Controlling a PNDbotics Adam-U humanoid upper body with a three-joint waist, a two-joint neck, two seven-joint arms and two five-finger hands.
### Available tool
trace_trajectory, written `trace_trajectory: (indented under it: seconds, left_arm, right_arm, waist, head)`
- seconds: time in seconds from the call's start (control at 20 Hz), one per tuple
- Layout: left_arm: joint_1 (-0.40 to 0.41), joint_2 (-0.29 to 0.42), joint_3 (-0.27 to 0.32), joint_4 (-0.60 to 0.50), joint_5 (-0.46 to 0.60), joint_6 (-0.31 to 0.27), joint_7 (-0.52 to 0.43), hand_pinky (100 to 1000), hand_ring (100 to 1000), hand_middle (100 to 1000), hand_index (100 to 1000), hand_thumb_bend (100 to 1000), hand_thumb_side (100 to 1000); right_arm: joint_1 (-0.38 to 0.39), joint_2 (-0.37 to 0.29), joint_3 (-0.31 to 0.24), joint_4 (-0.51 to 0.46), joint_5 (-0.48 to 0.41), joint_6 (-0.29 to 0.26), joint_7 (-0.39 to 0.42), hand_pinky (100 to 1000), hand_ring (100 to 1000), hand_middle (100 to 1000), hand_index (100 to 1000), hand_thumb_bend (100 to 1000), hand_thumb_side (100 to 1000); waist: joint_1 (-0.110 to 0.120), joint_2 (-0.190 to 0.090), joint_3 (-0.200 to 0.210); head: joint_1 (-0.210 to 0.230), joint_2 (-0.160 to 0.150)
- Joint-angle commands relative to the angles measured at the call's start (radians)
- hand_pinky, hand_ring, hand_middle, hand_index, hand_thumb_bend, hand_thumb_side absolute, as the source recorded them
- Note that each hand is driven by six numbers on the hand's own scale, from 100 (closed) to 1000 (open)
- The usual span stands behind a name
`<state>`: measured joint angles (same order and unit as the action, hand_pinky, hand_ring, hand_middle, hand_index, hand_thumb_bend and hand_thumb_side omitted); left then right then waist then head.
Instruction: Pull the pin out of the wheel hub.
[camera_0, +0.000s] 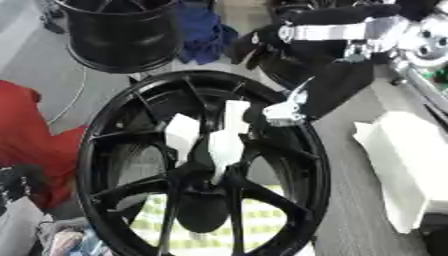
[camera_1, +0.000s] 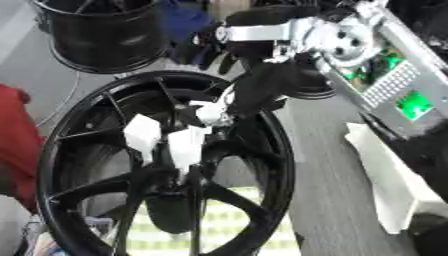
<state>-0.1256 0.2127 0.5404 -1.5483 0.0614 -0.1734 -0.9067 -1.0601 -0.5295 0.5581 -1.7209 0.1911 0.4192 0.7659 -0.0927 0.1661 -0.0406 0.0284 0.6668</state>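
At the near edge of the surface (camera_0: 350, 200), a yellow-and-white checked cloth (camera_0: 254, 215) shows through the lower openings of the black wheel hub (camera_0: 114, 130), which fills most of the near and middle ground. The hub lies nearly flat, its rim a wide black ring and its spokes running in to a dark centre (camera_0: 206, 187). Just beyond that centre, three white pieces stand among the spokes: one on the left (camera_0: 181, 134), one in the middle (camera_0: 225, 149) and a narrower upright one behind it (camera_0: 236, 116). Which of them is the pin cannot be told; all three sit inside the rim, close to the middle of the hub.

The right hand (camera_1: 214, 112) comes down from the upper right, its black forearm (camera_0: 337, 87) crossing the far right part of the rim. The silver-and-black end of the hand sits just beside the narrow white piece, over the spokes. Whether its fingers are curled round anything cannot be told, as they blur into the black spokes.

To the right of the hub, a white foam-like block (camera_0: 398, 160) lies along the right edge of the surface. To the left, red fabric (camera_0: 26, 130) lies beside the rim. Farther back, near the far left corner, a second black wheel (camera_0: 122, 35) stands, with blue cloth (camera_0: 206, 30) next to it. At the far right a green circuit board (camera_1: 402, 95) shows on the robot's arm.
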Motion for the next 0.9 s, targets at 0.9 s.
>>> trace_trajectory:
  seconds: [0.9]
  left_arm:
    - [-0.017,0.026,-0.007,-0.001,-0.010,-0.032,0.000,690,677,625,782,100,865]
  right_arm:
    - [-0.021,0.114,-0.038,0.331,0.165,-0.119,-0.087,819,862,827,948,406,410]
  waist:
    - [0.012,0.000,0.015]
  head:
    - [-0.018,-0.001]
